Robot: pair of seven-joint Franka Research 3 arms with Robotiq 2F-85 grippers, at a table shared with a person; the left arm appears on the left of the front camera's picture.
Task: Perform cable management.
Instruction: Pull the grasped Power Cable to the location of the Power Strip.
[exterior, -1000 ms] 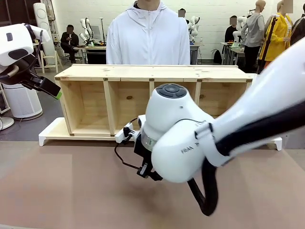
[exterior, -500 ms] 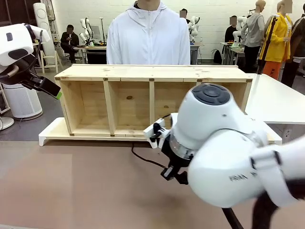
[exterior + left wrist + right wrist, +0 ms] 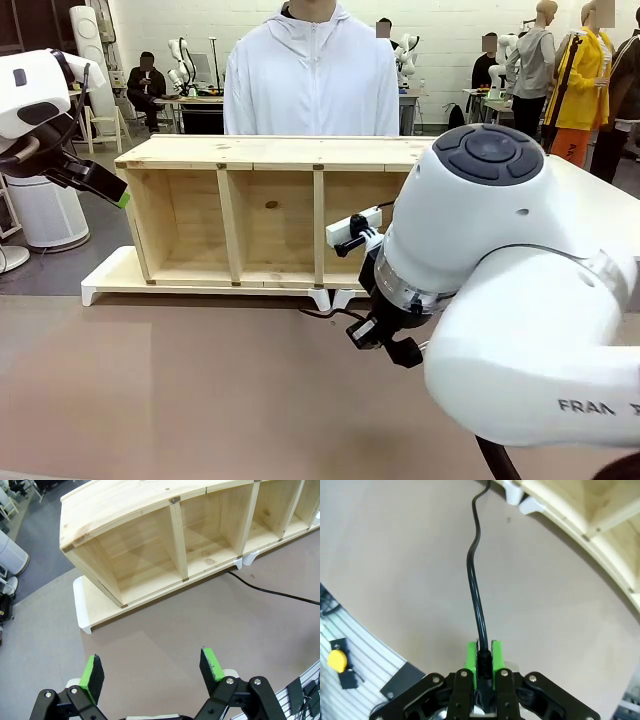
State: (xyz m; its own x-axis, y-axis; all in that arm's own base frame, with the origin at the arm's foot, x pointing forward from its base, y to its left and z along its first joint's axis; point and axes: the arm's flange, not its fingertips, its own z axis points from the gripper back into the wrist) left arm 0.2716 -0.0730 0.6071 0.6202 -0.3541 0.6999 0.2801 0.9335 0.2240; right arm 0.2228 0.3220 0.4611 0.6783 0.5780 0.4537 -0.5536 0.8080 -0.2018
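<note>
Right claw (image 3: 483, 652): pads closed narrow on the cable (image 3: 475, 580), gripping it just above the counter (image 3: 150, 400). From the pads the black cord runs away in a loose S-bend across the surface and slips under the white feet at the front edge of the wooden shelf (image 3: 250, 150). In the front view the right arm fills the lower right, the claw low in front of the shelf's middle.

Left claw (image 3: 150, 667): pads spread wide, nothing between them. It hangs raised off the shelf's left end, clear of the counter.

Surface: the counter is a flat, matte brown-mauve sheet. The shelf lies along its far side on a white base, with upright dividers and open compartments facing the robot; the compartments in view hold nothing.

Room: a person in a white hooded jacket (image 3: 310, 80) stands just behind the shelf, hands hidden. A white table (image 3: 580, 210) is at the right, a white cylindrical unit (image 3: 45, 210) on the grey floor at the left, and a white wall with further workbenches behind.
</note>
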